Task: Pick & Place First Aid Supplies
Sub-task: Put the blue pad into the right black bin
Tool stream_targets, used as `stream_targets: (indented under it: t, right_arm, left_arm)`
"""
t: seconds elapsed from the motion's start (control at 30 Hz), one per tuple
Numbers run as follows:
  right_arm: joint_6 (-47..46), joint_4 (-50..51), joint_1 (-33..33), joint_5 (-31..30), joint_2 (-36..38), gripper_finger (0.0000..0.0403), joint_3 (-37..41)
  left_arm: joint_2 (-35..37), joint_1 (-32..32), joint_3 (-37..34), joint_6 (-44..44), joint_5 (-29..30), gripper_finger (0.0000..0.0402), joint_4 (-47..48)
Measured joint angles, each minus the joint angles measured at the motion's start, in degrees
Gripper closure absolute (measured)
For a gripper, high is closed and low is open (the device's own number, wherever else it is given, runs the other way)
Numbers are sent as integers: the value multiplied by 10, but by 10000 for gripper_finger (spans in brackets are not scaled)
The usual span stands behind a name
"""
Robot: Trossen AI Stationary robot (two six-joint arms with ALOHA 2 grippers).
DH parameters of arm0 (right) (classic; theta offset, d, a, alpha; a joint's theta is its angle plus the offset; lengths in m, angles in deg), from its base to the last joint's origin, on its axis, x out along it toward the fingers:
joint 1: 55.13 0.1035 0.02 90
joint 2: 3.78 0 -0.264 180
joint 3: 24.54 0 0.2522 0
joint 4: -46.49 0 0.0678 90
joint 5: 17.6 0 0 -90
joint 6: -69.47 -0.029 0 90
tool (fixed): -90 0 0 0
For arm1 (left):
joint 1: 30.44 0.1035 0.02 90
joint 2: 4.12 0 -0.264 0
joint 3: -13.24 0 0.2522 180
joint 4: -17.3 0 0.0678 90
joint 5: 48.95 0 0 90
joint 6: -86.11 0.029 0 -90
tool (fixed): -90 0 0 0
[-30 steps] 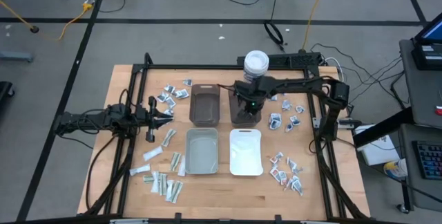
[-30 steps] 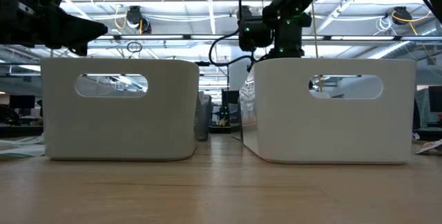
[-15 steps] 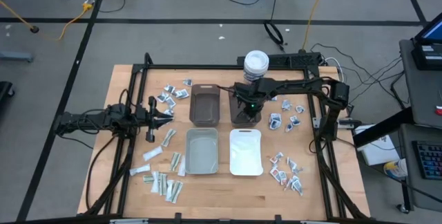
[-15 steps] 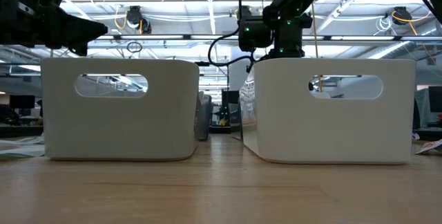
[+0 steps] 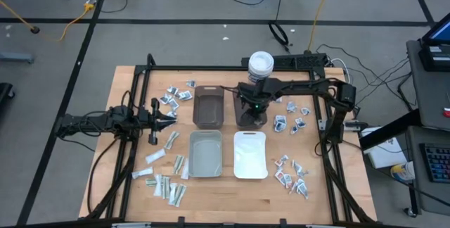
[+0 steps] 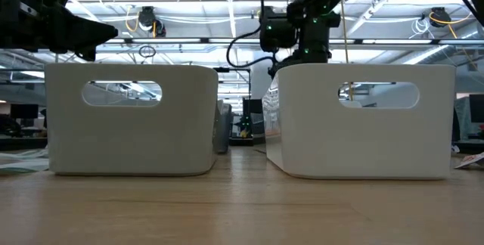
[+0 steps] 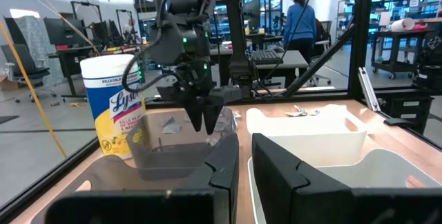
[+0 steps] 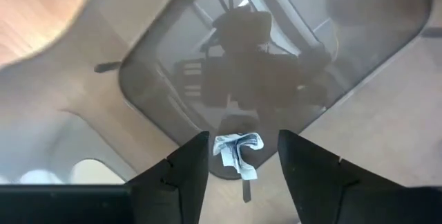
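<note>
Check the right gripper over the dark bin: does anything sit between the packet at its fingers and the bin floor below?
Nothing visible does. The right gripper hangs over the dark bin, fingers apart, with a crumpled packet between them. Beneath it the right wrist view shows only the bin's glossy floor.

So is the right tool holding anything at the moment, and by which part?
Nothing is held. The right tool stands open over the dark bin, and a crumpled packet lies loose between its fingers, touching neither.
</note>
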Motion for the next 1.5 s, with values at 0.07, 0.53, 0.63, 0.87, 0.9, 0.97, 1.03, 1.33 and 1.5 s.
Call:
stream_targets:
  t: [0.07,0.53,0.63,0.87,0.9,0.97,1.03,1.33,1.5]
  right_arm:
    - [2,14,0,0,0,237,-17]
    - [2,125,0,0,0,241,-146]
    - [2,140,0,0,0,243,-165]
    - [8,151,0,0,0,243,-172]
    - [8,155,1,-1,0,243,-172]
    - [8,160,6,-10,1,243,-172]
    - [9,166,11,-23,11,243,-167]
    - [-32,150,11,-31,117,243,-47]
    - [-61,151,12,-31,175,243,14]
  left_arm:
    - [0,0,0,0,0,355,0]
    - [0,0,0,0,0,355,0]
    - [0,0,0,0,0,355,0]
    - [0,0,0,0,0,355,0]
    - [0,0,0,0,0,355,0]
    - [0,0,0,0,0,355,0]
    - [0,0,0,0,0,355,0]
    - [0,0,0,0,0,355,0]
    - [0,0,0,0,0,355,0]
